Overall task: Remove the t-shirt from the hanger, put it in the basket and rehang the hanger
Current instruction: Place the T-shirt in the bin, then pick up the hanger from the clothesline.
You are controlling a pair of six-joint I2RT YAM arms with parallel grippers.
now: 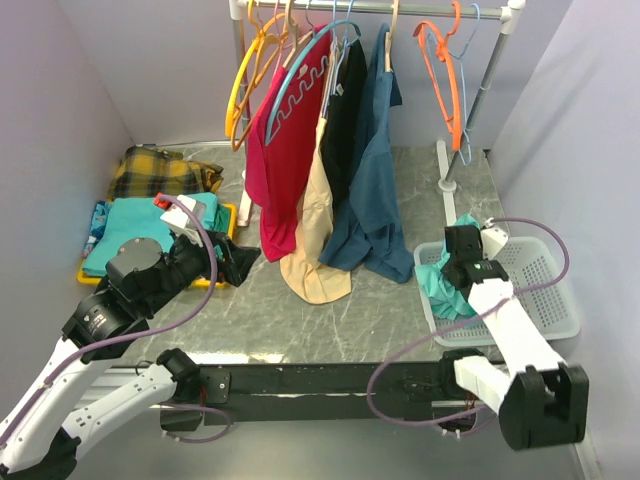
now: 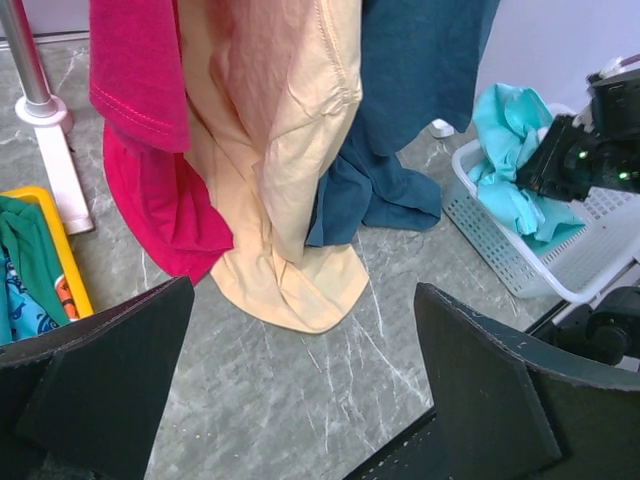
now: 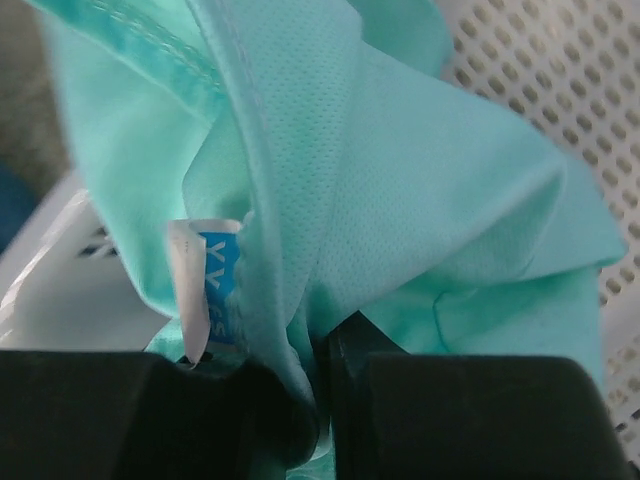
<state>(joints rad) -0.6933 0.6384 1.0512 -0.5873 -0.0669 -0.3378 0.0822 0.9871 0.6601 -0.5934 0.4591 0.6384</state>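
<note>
The right pincer [image 3: 320,372] is clenched on a fold of the teal t-shirt [image 3: 430,200], the cloth running down into the slim gap between its two black fingers (a white-and-blue label [image 3: 207,290] hangs just beside the left finger). The shirt is off any hanger and lies bunched in the white mesh basket [image 1: 552,292] at the right of the table [image 1: 330,330], spilling over the basket's far-left corner.

The left pincer [image 2: 305,330] is released, its fingers spread wide and holding nothing, well above the table and facing the hanging clothes. Just ahead of it the beige shirt [image 2: 290,180] trails onto the marble-patterned surface, with the red shirt [image 2: 150,190] to its left and the navy shirt [image 2: 400,130] to its right. All three hang from the rail [image 1: 380,8] at the back, along with a black shirt [image 1: 345,110] and bare orange hangers [image 1: 445,80]. A yellow tray [image 1: 228,215] of folded clothes sits at the left.
</note>
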